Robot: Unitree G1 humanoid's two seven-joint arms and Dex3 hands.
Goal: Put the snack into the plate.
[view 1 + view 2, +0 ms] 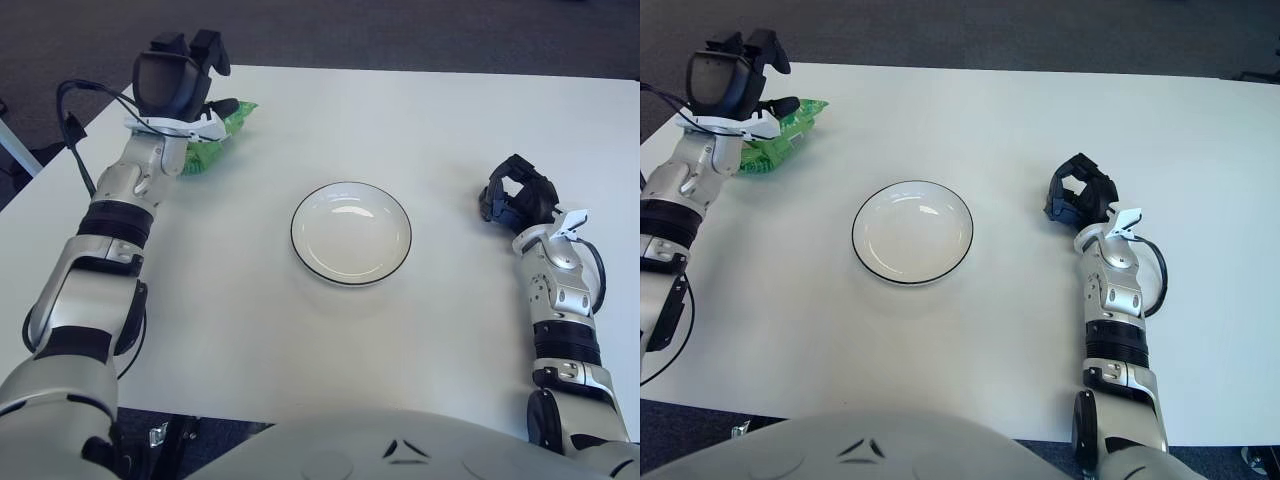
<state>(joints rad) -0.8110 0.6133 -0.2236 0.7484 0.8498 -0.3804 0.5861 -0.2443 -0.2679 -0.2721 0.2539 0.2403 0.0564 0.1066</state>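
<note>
Over at the far left corner of the white table, the left hand was raised above the green snack packet, its dark palm housing tipped up and its fingers sticking up and away from the bag. Those fingers looked loose and held nothing; from this angle it was hard to tell whether the underside of the hand touched the packet or merely sat over it. The snack lay flat on the tabletop, poking out to the right of the hand and just beneath the wrist, its crinkled green end pointing toward the table's middle. A black cable looped off the left forearm, to the left of the hand and out past the table edge.

To the right of that hand, well apart from the snack, sat the white plate with its thin dark rim, roughly at the table's centre and between the two hands. Nothing lay in it.

Further right again, the right hand showed beside the plate, on the plate's right side, with bare table between them. Its black fingers were curled inward into a loose clench around nothing, the silver forearm running back toward the robot's body at the near edge.
</note>
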